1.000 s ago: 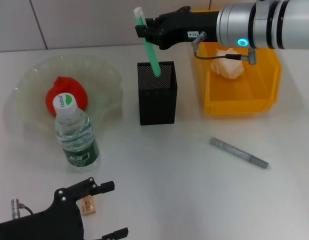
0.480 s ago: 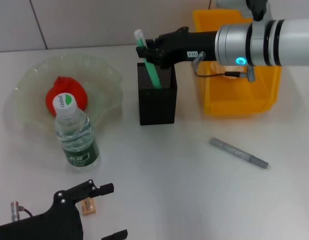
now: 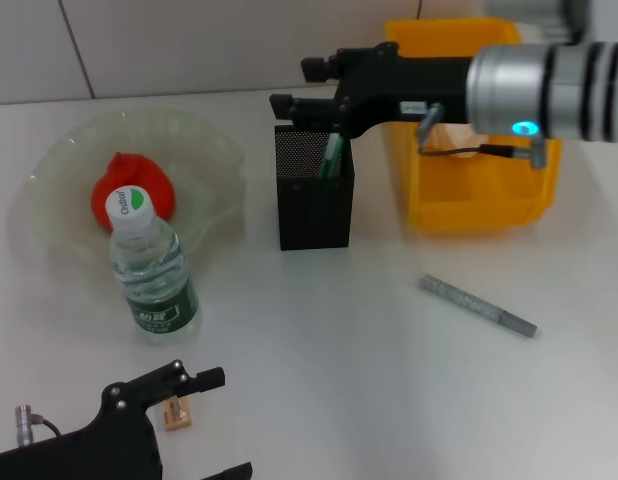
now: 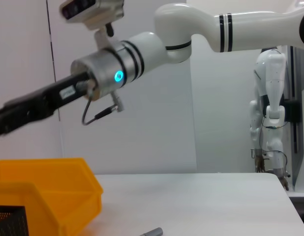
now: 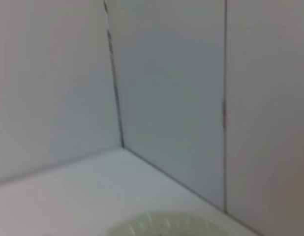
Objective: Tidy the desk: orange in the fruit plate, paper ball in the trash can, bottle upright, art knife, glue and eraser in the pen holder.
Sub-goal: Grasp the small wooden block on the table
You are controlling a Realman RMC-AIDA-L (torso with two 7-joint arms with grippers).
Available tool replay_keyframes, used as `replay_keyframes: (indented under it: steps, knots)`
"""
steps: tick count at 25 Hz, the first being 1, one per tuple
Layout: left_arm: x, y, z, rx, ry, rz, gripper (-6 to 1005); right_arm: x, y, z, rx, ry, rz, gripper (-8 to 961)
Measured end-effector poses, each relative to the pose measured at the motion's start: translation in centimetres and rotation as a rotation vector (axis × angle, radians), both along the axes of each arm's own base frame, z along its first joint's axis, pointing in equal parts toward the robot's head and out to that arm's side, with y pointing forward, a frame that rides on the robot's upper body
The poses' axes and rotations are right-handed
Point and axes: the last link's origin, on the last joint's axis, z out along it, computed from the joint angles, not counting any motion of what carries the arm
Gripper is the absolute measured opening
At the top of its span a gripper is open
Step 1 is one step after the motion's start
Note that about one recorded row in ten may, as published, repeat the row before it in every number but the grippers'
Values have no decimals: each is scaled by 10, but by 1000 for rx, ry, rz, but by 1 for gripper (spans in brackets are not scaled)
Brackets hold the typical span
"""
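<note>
White desk (image 3: pixel 319 340) ran back to a pale tiled wall, objects spread across it.

Nearest, the left gripper (image 3: pixel 211 425) sat low at the front edge, fingers spread, holding nothing. The eraser (image 3: pixel 176 412) lay on the desk just beside its upper finger, not yet picked. The bottle (image 3: pixel 151 265) stood upright just in front of the plate (image 3: pixel 214 150). A grey pen-like tool (image 3: pixel 478 305), probably the art knife, lay flat on the desk, well apart from everything, still to be stowed.

Change: a second earlier the right gripper (image 3: pixel 307 85) held the green glue stick (image 3: pixel 330 160) with its lower end in the holder's mouth; half a second ago the stick was halfway in. Now the stick sat down inside the holder, leaning, only its upper part visible through the mesh. The gripper's fingers stood apart above the holder's rim, off the stick. So the glue looked released and that step seemed done.

Containers: the holder held the glue stick only, as far as could be seen. The plate held the orange (image 3: pixel 124 190), partly hidden behind the bottle cap. The bin (image 3: pixel 479 205) stood at the far right; the right arm covered part of its inside, but the paper ball could still be partly seen in there.

Left by my reading: eraser and knife into the holder.
</note>
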Motion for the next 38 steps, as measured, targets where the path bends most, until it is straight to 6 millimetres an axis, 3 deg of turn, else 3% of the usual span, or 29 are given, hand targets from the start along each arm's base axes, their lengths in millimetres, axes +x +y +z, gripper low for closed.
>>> replay_keyframes:
  steps: [2,4,7,8,9,11,12,13,14,15,16,17,18,19,20,22,27,38]
  knots:
    - [0,0,1,1,-2,1,815,0,-19,18,-27,76,48,545]
    - [0,1,3,9,-8,7,815,1,-26,24,-35,97,62,635]
    - [0,2,9,23,-28,12,815,21,-57,46,-75,175,123,770]
    - [0,2,9,23,-28,12,815,21,-57,46,-75,175,123,774]
    - [1,3,13,18,-51,29,815,37,-69,53,-81,198,147,779]
    - [1,4,15,8,-66,45,815,47,-76,55,-89,209,157,788]
    - [2,7,20,-20,-89,90,815,66,-89,56,-99,223,178,792]
    - [2,7,20,-20,-89,90,815,66,-89,56,-99,223,178,792]
    - [3,11,25,-58,-101,140,815,85,-100,55,-96,235,190,792]
    - [3,11,25,-58,-101,140,814,85,-100,55,-96,235,190,792]
    - [3,12,26,-77,-101,163,814,97,-105,53,-88,238,184,792]
    - [4,13,29,-112,-92,200,814,116,-114,50,-83,229,167,792]
    - [4,13,29,-112,-92,200,814,116,-114,50,-83,229,167,792]
    - [4,13,30,-134,-81,220,815,133,-124,46,-81,211,158,792]
    - [5,14,31,-146,-61,224,815,133,-124,46,-81,211,158,792]
    - [6,15,32,-159,9,235,815,152,-137,39,-79,191,145,792]
    - [18,27,26,-118,286,184,815,162,-143,29,-113,177,113,792]
    - [40,53,32,-68,575,183,814,168,-150,22,-152,151,104,792]
